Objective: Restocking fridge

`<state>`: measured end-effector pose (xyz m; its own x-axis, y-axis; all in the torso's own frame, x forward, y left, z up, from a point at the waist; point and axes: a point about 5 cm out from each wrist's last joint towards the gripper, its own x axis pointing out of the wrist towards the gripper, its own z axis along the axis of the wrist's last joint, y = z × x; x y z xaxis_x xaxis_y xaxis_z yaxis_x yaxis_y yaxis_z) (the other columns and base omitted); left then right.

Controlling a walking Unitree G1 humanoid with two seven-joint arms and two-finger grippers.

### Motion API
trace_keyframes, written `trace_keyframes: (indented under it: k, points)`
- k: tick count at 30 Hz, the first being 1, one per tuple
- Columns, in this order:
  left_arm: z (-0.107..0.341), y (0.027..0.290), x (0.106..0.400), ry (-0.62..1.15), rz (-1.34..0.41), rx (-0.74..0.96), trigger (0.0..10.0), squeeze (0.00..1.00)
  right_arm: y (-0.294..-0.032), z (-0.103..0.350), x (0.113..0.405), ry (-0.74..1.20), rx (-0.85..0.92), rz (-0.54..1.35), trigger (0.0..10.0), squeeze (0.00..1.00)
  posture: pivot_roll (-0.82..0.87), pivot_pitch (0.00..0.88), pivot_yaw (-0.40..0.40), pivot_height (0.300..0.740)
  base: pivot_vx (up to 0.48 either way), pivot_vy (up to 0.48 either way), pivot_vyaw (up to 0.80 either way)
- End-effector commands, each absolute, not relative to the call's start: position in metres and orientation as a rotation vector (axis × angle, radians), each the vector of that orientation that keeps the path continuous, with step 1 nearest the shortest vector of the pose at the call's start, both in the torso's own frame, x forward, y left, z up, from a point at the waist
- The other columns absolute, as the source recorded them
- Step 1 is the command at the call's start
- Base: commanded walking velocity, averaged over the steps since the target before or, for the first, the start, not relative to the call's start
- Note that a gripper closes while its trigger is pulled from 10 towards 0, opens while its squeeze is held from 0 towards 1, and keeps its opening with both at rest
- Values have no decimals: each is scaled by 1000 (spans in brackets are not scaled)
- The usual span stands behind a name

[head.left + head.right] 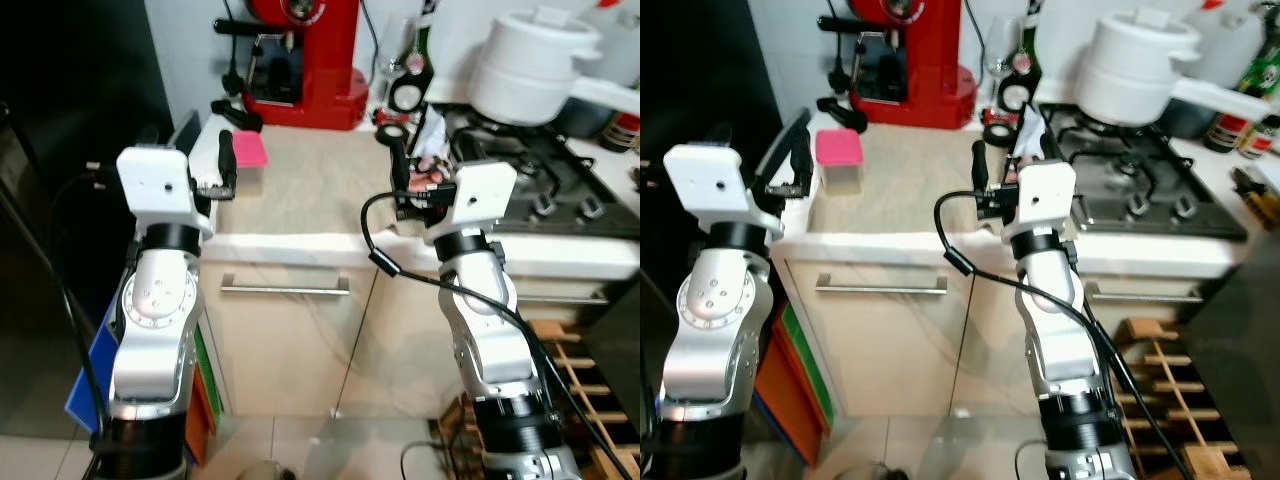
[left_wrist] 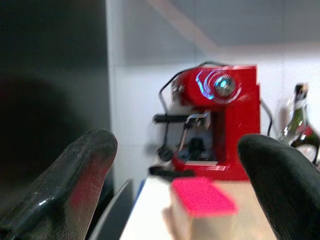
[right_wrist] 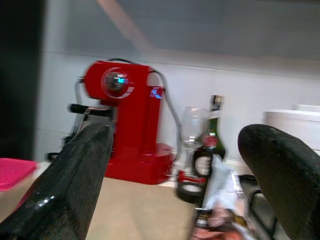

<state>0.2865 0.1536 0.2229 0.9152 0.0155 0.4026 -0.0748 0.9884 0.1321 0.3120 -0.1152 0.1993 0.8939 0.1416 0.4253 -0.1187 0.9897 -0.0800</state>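
A small container with a pink lid stands on the beige counter, near its left end. My left gripper is open and held level with the counter edge; the pink-lidded container lies ahead between its fingers, apart from them. A crinkled food packet lies by the hob. My right gripper is open just in front of that packet, not touching it. The black fridge stands at the far left, its door shut.
A red coffee machine, a wine glass, a dark bottle and a black tape roll line the back. A white pot sits on the gas hob. Below are a drawer handle and a wooden rack.
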Motion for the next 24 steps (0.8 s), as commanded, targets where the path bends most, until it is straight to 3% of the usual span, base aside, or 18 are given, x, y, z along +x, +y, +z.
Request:
trace_keyframes:
  k: [1, 13, 24]
  points:
    - [222, 151, 288, -388, 41, 172, 10000, 0, -116, 196, 313, -419, -36, 130, 10000, 0, 71, 0, -25, 740, 0, 0, 0]
    - [221, 145, 282, -377, -37, 109, 10000, 0, -106, 188, 313, -359, -11, 149, 10000, 0, 73, 0, -7, 740, 382, -60, 0]
    - [243, 150, 284, -483, 4, 102, 10000, 0, -112, 223, 315, -508, -47, 97, 10000, 0, 64, 0, -13, 740, 407, -185, 663]
